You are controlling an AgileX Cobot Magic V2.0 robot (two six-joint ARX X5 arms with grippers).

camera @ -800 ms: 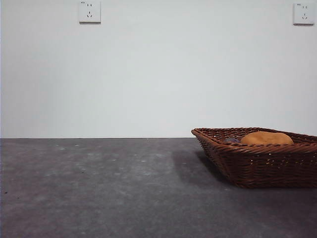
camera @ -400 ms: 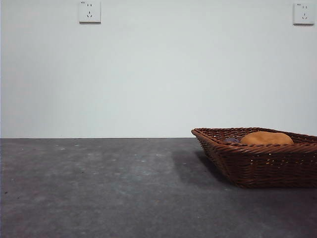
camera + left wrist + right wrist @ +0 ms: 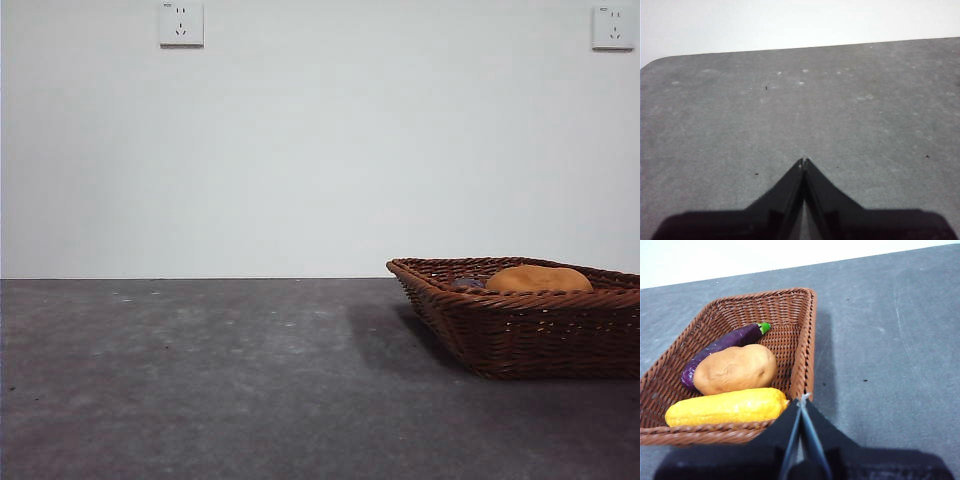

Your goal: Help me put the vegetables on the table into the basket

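The brown wicker basket stands at the right of the dark grey table. In the right wrist view the basket holds the yellow corn cob, the orange-brown potato and the purple eggplant, all lying side by side. In the front view only the potato and a bit of the eggplant show above the rim. My right gripper is shut and empty, above the basket's rim beside the corn. My left gripper is shut and empty over bare table.
A white wall rises behind the table, with two sockets, one high at the left and one at the right. The table's rounded far corner shows in the left wrist view. No arm shows in the front view.
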